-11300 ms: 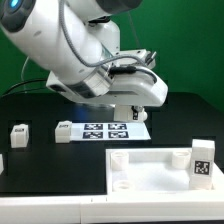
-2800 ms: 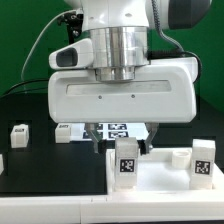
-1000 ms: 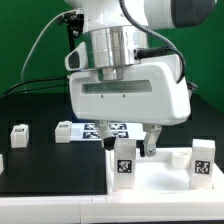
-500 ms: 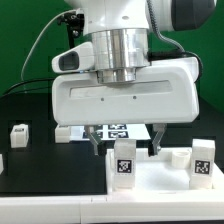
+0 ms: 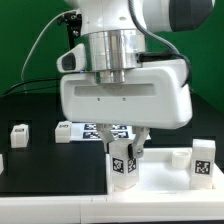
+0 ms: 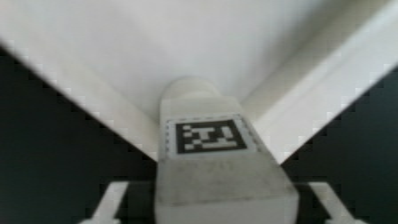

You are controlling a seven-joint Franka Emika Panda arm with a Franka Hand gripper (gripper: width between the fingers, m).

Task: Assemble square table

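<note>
The white square table panel (image 5: 160,178) lies at the front of the black table. One tagged white leg (image 5: 123,164) stands upright in its near corner on the exterior view's left. A second leg (image 5: 203,162) stands in the corner on the exterior view's right. My gripper (image 5: 124,150) hangs straight down over the first leg, with a finger on each side. In the wrist view the leg (image 6: 214,145) fills the space between my fingers (image 6: 114,200). The gripper (image 6: 222,205) is closed on it. The panel's corner (image 6: 107,50) shows beyond the leg.
Two loose tagged legs (image 5: 19,132) (image 5: 66,131) lie on the black table at the exterior view's left. The marker board (image 5: 100,128) lies behind the panel, partly hidden by my hand. The large arm body blocks the middle of the exterior view.
Since half a second ago my hand has turned about its vertical axis over the leg, and the fingers stand closer in beside it. The held leg has turned too; the other legs and panel have not shifted.
</note>
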